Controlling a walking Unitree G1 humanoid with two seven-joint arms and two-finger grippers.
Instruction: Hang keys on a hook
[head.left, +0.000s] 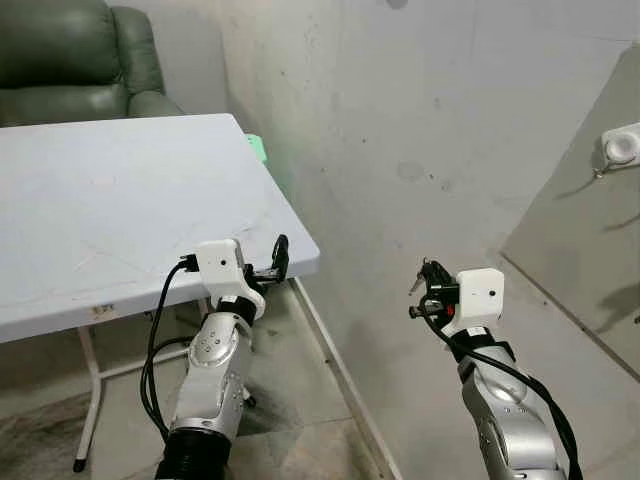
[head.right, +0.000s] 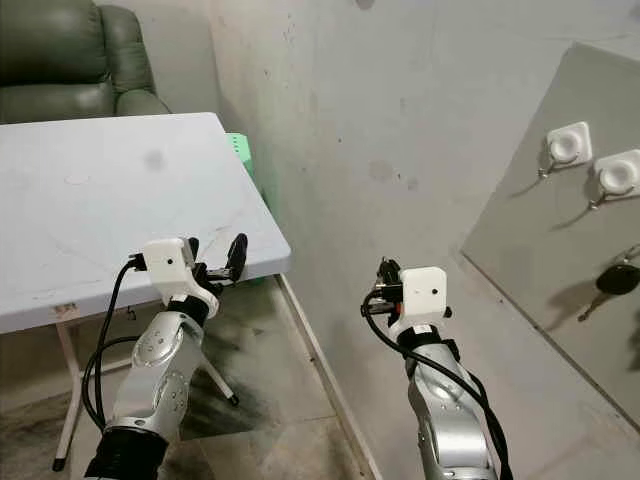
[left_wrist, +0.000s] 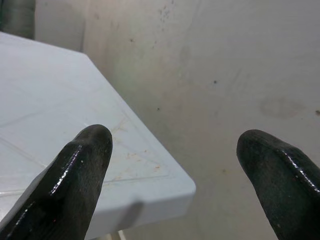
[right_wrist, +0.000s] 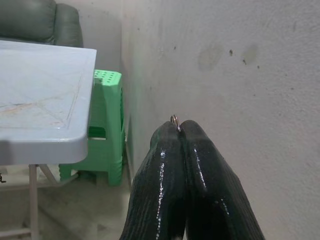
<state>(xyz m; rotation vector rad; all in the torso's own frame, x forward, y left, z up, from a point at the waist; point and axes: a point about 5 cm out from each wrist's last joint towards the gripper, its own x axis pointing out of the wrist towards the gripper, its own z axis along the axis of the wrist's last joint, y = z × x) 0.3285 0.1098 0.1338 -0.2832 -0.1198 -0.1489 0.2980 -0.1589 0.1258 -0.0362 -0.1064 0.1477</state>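
Observation:
My right gripper (head.left: 428, 283) is held up in front of the concrete wall, low and left of the grey panel (head.right: 540, 250). Its fingers (right_wrist: 200, 175) are pressed shut on the keys, with a small metal ring (right_wrist: 174, 119) poking out between the tips. Two white hooks (head.right: 567, 145) (head.right: 617, 172) sit high on the panel, well above and to the right of that gripper. A dark key (head.right: 620, 278) hangs lower on the panel. My left gripper (head.left: 276, 257) stands open beside the table corner, holding nothing.
A white folding table (head.left: 110, 200) fills the left side, its corner close to my left arm. A green armchair (head.left: 70, 55) stands behind it and a green plastic stool (right_wrist: 102, 130) sits by the wall. The concrete wall (head.left: 420, 120) runs ahead.

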